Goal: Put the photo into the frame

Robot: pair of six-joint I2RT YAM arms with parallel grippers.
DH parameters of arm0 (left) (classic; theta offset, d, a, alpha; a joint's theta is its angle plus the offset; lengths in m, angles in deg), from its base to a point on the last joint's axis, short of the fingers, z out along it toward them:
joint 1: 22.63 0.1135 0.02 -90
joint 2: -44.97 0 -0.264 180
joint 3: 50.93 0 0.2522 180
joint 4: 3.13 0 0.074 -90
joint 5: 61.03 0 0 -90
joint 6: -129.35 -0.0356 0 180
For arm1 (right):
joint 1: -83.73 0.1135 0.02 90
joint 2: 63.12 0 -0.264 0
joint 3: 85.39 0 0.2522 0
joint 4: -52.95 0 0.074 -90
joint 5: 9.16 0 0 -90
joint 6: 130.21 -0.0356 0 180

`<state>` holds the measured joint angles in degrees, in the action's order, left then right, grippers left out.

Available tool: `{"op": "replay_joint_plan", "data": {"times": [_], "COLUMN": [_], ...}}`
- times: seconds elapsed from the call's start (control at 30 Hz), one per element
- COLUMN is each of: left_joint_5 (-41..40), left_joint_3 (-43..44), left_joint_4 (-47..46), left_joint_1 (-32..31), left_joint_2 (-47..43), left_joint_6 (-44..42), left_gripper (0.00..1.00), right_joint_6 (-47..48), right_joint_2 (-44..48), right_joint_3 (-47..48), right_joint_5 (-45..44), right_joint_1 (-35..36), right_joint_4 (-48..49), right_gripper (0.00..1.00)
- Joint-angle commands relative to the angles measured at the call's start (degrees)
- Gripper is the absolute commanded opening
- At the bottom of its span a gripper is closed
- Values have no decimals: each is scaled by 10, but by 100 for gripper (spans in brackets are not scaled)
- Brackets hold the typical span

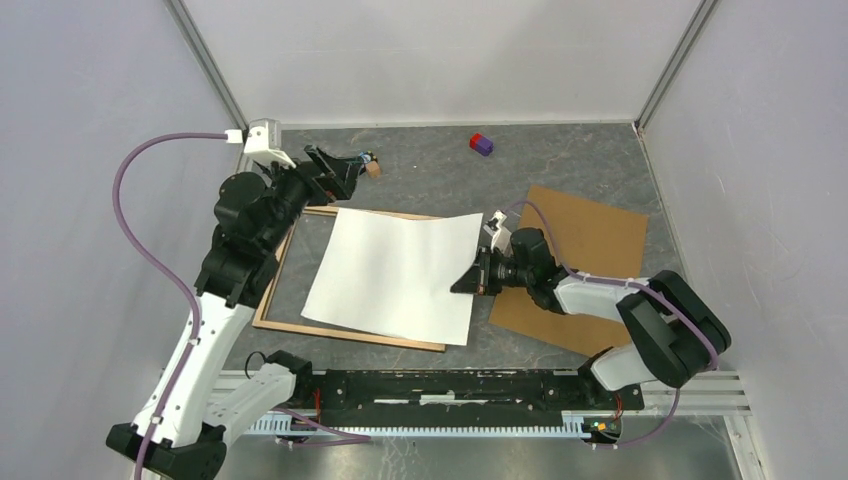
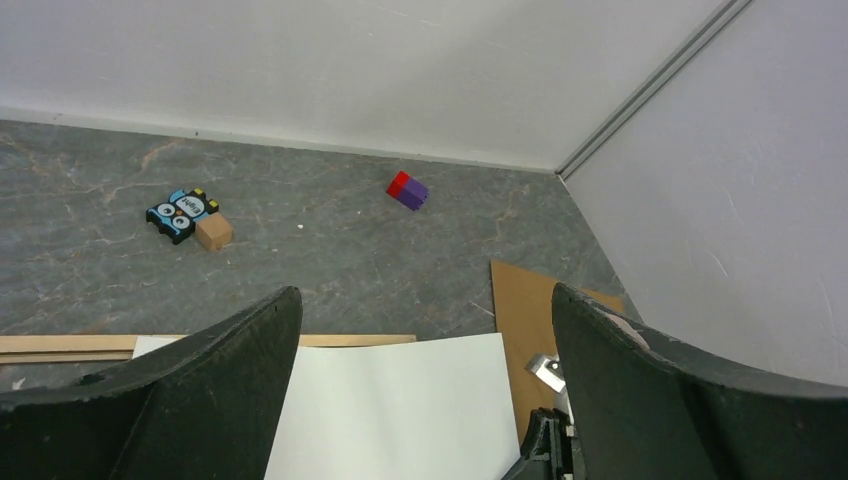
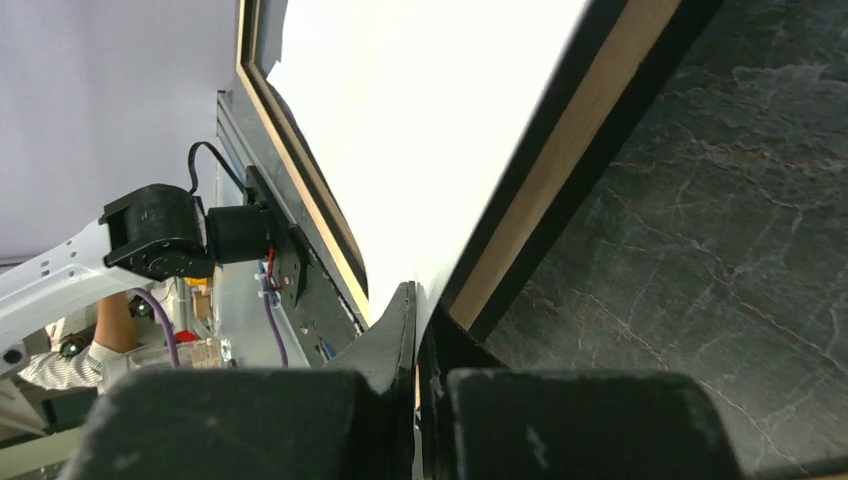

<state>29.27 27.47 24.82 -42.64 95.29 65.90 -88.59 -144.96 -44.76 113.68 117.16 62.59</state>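
Observation:
The photo (image 1: 395,275) lies white side up, askew over the light wood frame (image 1: 274,283), covering its right part and overhanging its right edge. My right gripper (image 1: 468,283) is shut on the photo's right edge. In the right wrist view the sheet (image 3: 420,110) runs out from between my closed fingers, with the frame's rail (image 3: 560,170) under it. My left gripper (image 1: 345,172) is open and empty, held above the frame's far edge. In the left wrist view the photo (image 2: 400,410) and the frame's far rail (image 2: 60,346) show between my spread fingers.
A brown backing board (image 1: 585,265) lies right of the frame, under my right arm. A red and purple block (image 1: 481,144) sits near the back wall. A small owl tile with a wooden cube (image 2: 190,218) lies at back left. White walls enclose the table.

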Motion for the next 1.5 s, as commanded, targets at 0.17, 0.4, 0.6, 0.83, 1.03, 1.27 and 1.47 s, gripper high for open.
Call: {"op": "replay_joint_plan", "data": {"times": [0.17, 0.4, 0.6, 0.83, 1.03, 1.27, 1.47], "left_joint_5": [62, 88, 95, 99, 100, 103, 103], "left_joint_3": [-7, -12, -15, -16, -17, -18, -19], "left_joint_4": [-33, -44, -48, -51, -51, -53, -52], "left_joint_1": [31, 47, 49, 50, 50, 51, 50], "left_joint_2": [31, 40, 39, 37, 36, 35, 34], "left_joint_6": [-5, 14, 21, 25, 26, 29, 30], "left_gripper": [100, 100, 100, 100, 100, 99, 99], "right_joint_6": [6, -4, -36, -57, -80, -96, -104], "right_joint_2": [-68, -97, -127, -155, -184, -202, -210], "right_joint_3": [64, 103, 127, 137, 144, 155, 157], "right_joint_5": [72, 15, -51, -89, -101, -129, -146], "right_joint_1": [0, 29, 55, 70, 85, 102, 112], "right_joint_4": [41, 28, 42, 66, 90, 108, 124], "right_gripper": [0, 0, 0, 0, 0, 6, 8]}}
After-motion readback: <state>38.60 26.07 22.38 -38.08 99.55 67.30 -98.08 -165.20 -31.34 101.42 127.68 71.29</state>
